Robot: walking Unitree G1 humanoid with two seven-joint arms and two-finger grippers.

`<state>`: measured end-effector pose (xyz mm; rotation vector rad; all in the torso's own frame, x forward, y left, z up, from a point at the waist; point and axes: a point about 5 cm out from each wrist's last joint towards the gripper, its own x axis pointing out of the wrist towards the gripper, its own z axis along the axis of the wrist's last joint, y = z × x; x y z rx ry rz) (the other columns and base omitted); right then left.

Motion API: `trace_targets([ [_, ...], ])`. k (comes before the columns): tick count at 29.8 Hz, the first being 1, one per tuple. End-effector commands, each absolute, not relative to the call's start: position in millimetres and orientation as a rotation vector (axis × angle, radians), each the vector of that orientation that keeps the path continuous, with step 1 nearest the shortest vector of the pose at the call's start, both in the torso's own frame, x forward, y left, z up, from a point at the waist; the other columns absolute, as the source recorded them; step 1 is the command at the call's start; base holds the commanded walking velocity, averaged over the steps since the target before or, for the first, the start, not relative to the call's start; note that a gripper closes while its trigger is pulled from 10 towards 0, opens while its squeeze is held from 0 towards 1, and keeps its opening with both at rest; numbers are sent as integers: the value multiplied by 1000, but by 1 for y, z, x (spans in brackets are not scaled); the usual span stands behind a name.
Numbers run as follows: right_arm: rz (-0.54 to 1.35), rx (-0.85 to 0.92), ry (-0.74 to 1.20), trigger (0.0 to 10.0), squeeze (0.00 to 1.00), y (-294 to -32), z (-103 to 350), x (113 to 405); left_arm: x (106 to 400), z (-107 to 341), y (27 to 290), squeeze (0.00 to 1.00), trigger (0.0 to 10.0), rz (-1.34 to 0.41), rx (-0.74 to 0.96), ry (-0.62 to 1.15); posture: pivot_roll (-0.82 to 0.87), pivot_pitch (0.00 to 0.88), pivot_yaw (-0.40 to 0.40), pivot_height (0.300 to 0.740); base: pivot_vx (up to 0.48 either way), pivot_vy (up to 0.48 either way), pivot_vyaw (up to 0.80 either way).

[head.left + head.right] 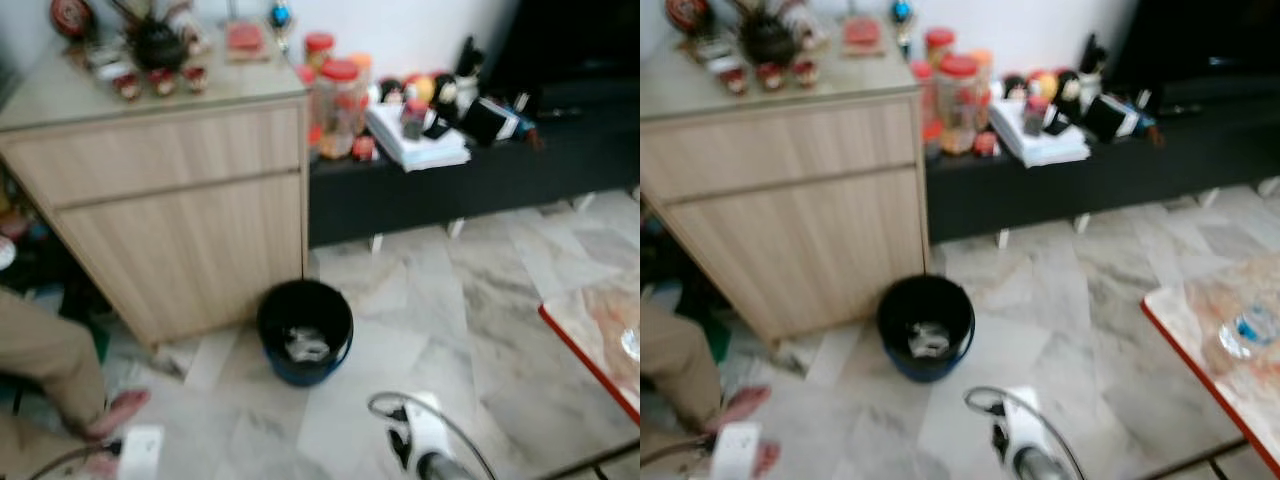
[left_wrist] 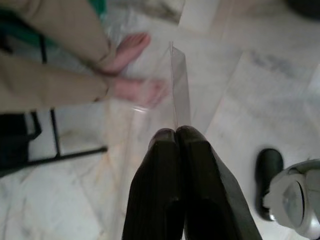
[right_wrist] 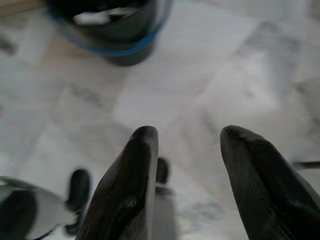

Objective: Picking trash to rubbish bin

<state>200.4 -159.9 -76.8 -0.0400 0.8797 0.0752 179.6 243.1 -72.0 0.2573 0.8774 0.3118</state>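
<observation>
**One clear sheet pinched, one bin ahead**

One clear plastic sheet point(image 2: 177, 85) sits clamped in the clenched left claw point(image 2: 176, 134). One round black rubbish bin point(image 1: 304, 330) stands on the marble floor point(image 1: 450, 330), beyond the released, spread right claw point(image 3: 187, 135).

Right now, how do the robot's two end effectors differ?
The left end effector has its fingers pressed together, pinching a clear plastic sheet; the right end effector has its fingers spread apart and holds nothing. The left looks toward a person's bare feet; the right looks toward the black bin on the marble floor. Both have two long black fingers.
</observation>
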Motion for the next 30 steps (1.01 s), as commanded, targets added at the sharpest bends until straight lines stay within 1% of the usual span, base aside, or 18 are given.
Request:
trace_targets([
  [1, 88, -27, 874, 10000, 0, -151, -76, 203, 174, -72, 253, 0, 10000, 332, 280, 892, 141, 142, -26, 740, 386, 0, 0],
  [19, 41, 25, 884, 10000, 0, -152, -77, 201, 175, -71, 256, 0, 10000, 336, 284, 887, 140, 169, -15, 740, 388, 0, 0],
  [21, 43, 34, 883, 10000, 0, -152, -77, 201, 176, -70, 256, 0, 10000, 336, 283, 882, 142, 169, -16, 740, 388, 0, -650],
  [22, 44, 32, 884, 10000, 0, -152, -77, 200, 177, -69, 255, 0, 10000, 335, 283, 879, 142, 171, -16, 740, 386, 0, -800],
  [28, 53, 16, 879, 10000, 0, -150, -77, 201, 184, -66, 254, 0, 10000, 329, 281, 858, 145, 171, -16, 740, 387, 0, 0],
  [30, 75, -16, 872, 10000, 0, -149, -76, 202, 186, -66, 253, 0, 10000, 325, 281, 853, 142, 170, -15, 740, 388, 0, 0],
])
